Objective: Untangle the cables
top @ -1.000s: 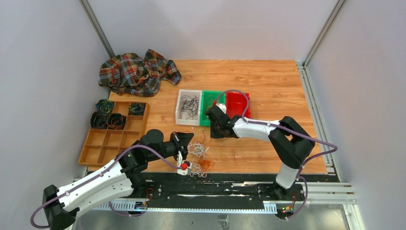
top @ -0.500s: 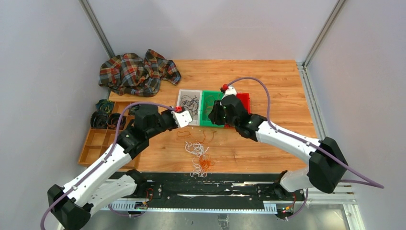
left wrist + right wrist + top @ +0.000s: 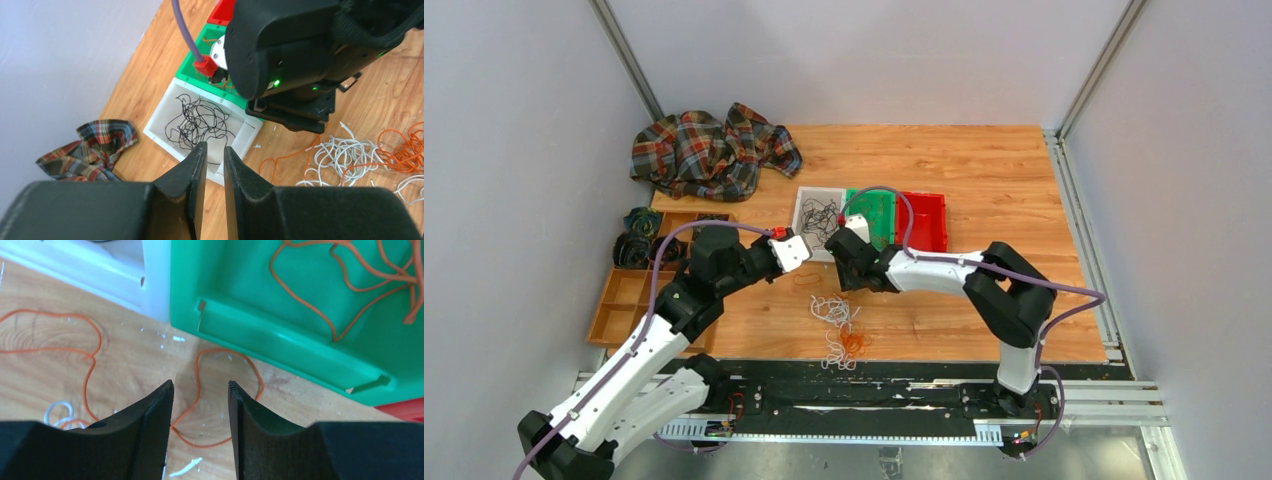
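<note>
Overhead you count three: white bin (image 3: pixel 797 225), green bin (image 3: pixel 869 192), red bin (image 3: pixel 926 222). Only your right wrist view shows one orange wire (image 3: pixel 197 375) beneath the spread right claw (image 3: pixel 200 386). The left claw (image 3: pixel 215 147) is barely parted and empty.

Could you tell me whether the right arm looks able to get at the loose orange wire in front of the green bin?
Probably yes: the right gripper hangs directly over the orange wire, jaws parted, with nothing between them; the green bin stands just beyond.
</note>
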Motion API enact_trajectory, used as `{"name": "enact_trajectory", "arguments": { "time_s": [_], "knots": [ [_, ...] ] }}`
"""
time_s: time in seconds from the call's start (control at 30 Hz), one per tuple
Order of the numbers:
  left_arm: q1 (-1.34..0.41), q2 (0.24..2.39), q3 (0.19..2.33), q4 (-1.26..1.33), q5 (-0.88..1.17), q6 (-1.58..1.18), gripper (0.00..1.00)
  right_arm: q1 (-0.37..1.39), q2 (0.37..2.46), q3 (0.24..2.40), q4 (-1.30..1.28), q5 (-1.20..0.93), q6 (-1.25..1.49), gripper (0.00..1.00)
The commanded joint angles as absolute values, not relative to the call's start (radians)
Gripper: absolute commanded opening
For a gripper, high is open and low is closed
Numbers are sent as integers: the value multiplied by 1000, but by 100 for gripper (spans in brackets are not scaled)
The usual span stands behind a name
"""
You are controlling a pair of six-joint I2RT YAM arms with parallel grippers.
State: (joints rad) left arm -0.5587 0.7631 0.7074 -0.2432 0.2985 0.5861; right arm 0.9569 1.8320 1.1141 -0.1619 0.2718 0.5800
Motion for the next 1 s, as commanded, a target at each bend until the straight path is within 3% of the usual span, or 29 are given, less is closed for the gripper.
{"name": "enact_trajectory", "arguments": {
  "time_s": [0.0,0.23,0.37,0.8,0.97],
  "knots": [
    [-552,731,704,-260,348,611,24,980,1888,1178,-207,389,581,42],
    [-552,730,722,-254,338,619,24,1009,1972,1205,-228,439,599,22],
    [-552,727,733,-259,332,608,24,1018,1968,1188,-199,439,607,1],
    [-552,756,800,-267,335,409,25,1000,1527,1070,44,351,476,1],
    [-551,796,819,-270,369,337,34,997,1417,1057,86,340,418,1]
  ]
}}
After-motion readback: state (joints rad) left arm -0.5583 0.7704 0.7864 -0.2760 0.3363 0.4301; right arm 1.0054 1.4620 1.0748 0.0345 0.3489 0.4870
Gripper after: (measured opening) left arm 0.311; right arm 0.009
